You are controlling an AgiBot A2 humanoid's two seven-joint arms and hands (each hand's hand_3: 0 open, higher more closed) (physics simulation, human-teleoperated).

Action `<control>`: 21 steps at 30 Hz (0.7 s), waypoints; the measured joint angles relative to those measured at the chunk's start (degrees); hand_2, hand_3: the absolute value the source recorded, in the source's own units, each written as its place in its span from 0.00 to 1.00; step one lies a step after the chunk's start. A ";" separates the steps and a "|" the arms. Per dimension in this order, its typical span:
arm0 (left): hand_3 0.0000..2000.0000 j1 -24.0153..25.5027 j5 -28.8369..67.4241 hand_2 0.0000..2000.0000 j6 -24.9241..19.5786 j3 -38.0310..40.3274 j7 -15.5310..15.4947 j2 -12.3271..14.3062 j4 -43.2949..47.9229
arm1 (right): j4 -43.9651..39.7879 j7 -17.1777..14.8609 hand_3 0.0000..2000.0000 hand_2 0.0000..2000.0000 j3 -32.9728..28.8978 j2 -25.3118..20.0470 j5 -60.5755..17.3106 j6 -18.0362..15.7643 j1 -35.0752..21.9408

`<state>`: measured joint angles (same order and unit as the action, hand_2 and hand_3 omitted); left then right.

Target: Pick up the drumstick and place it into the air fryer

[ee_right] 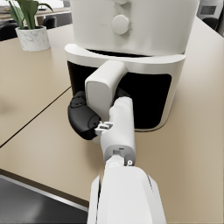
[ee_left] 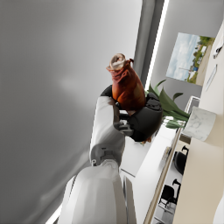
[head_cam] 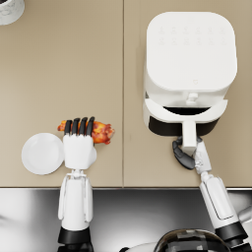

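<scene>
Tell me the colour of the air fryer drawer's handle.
White, matching the boxy air fryer's body; the drawer handle shows best in the right wrist view, gripped by the right robot hand.

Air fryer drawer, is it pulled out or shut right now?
Pulled partly out: the air fryer drawer juts forward, and the right hand grips its handle.

No text, label or number can be read; the air fryer's [head_cam: 189, 59] faint top markings are illegible.
</scene>
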<state>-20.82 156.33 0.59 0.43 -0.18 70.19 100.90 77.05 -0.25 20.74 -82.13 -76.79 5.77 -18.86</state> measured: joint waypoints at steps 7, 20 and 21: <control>1.00 -4.18 -0.22 1.00 -0.02 -4.49 0.01 1.78 0.16 | 10.98 -0.38 1.00 1.00 5.50 8.48 0.01 1.09 6.34; 1.00 -12.52 -2.72 1.00 -0.04 -12.85 0.01 7.12 -0.18 | 26.24 -0.03 1.00 1.00 21.12 32.75 0.10 0.22 6.71; 1.00 -13.03 -5.23 1.00 0.00 -13.49 0.00 7.55 -0.23 | 27.72 0.02 1.00 1.00 20.98 33.52 0.11 0.16 8.07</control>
<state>-33.85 151.10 0.59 -13.06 -0.18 77.74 100.67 104.77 -0.23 41.72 -48.60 -76.69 5.93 -10.79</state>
